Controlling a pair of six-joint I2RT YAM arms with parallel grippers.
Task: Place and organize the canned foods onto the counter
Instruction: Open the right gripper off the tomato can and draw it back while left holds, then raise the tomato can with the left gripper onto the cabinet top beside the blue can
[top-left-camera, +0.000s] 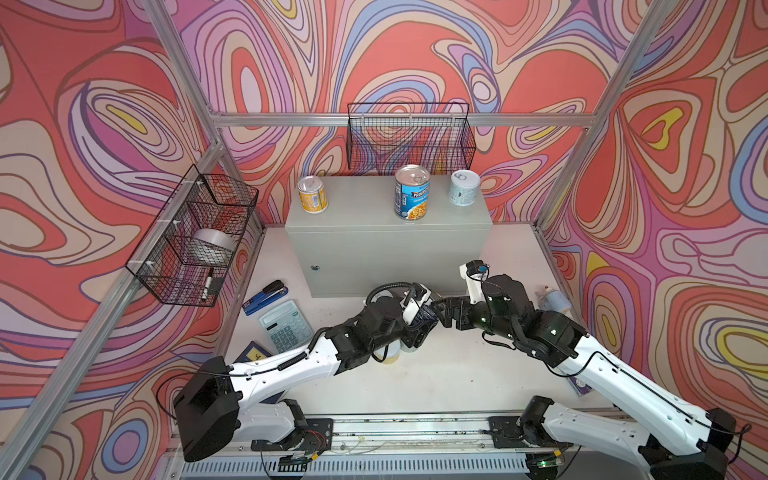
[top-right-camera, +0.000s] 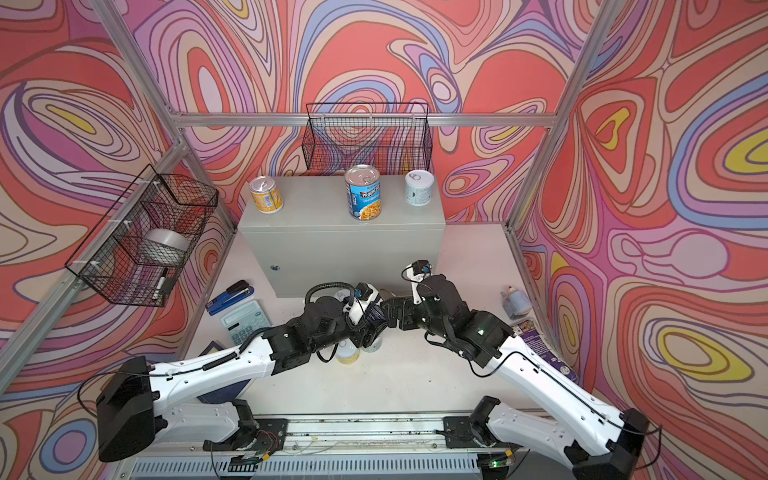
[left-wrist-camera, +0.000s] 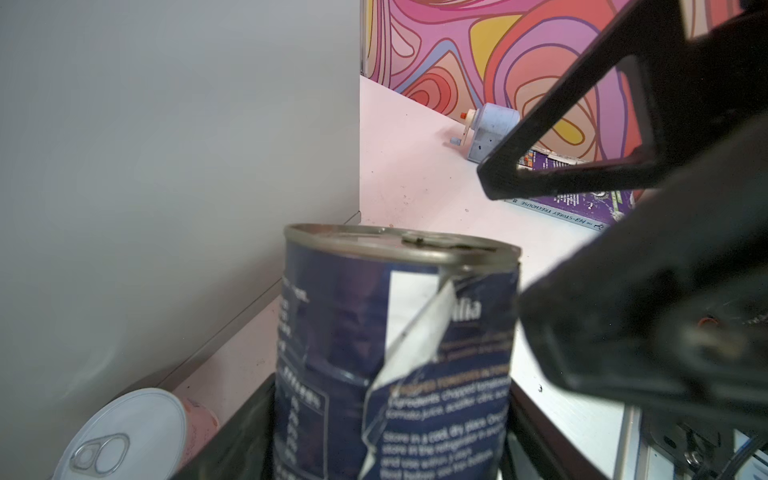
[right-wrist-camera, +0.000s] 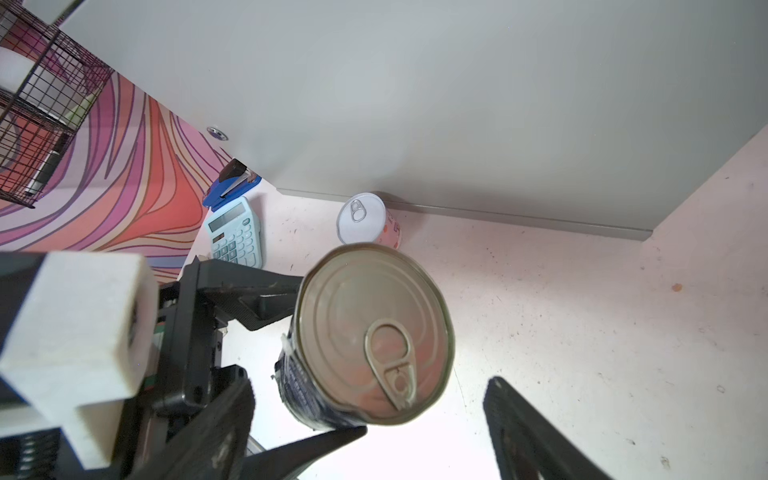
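My left gripper (left-wrist-camera: 386, 436) is shut on the tall dark navy can (left-wrist-camera: 395, 340) and holds it upright above the white table, in front of the counter (top-left-camera: 374, 237). In the right wrist view the pull-tab lid of the navy can (right-wrist-camera: 374, 332) lies between the wide fingers of my right gripper (right-wrist-camera: 370, 390), which stands open and clear of it. In both top views the two grippers meet at mid-table (top-left-camera: 432, 316). On the counter stand an orange-yellow can (top-left-camera: 312, 194), the blue Progresso can (top-left-camera: 412, 192) and a pale blue can (top-left-camera: 464, 188). A pink can (right-wrist-camera: 365, 218) stands at the counter's foot. A yellow can (top-right-camera: 348, 353) shows under my left arm.
A blue stapler (top-left-camera: 266, 297) and a calculator (top-left-camera: 286, 326) lie at the left of the table. A pale blue capped bottle (top-left-camera: 555, 301) and a purple book (left-wrist-camera: 582, 203) are at the right. Black wire baskets hang on the back wall (top-left-camera: 409, 137) and the left wall (top-left-camera: 195, 237).
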